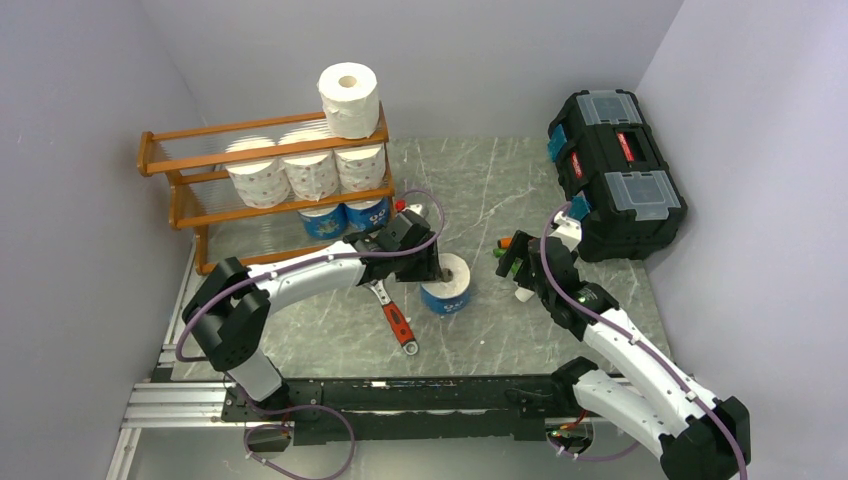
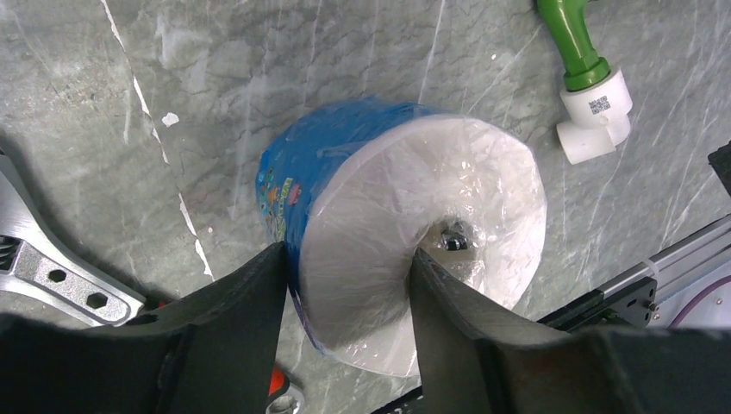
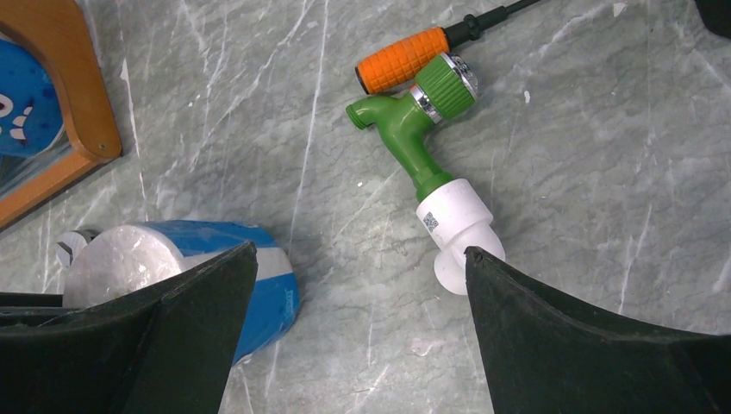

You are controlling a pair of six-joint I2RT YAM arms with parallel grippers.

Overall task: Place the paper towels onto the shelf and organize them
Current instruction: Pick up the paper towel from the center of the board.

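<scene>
top external | shelf [image 1: 190,131]: 6 paper towels [image 1: 349,98] | table [image 1: 500,340]: 1 blue roll [image 1: 447,285]

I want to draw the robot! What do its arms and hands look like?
The left arm and right arm have white tube links, chunky black joints and a purple cable alongside. The left hand and right hand each have two black wedge-shaped fingers.

Even, bright overhead light is given throughout; only soft, short shadows are thrown. Mild glare is picked up on the film of the blue-wrapped roll [image 2: 388,190] (left wrist view). Nearest fg parts are rendered dark & slightly blurred; mid-frame detail is kept sharp.
</scene>
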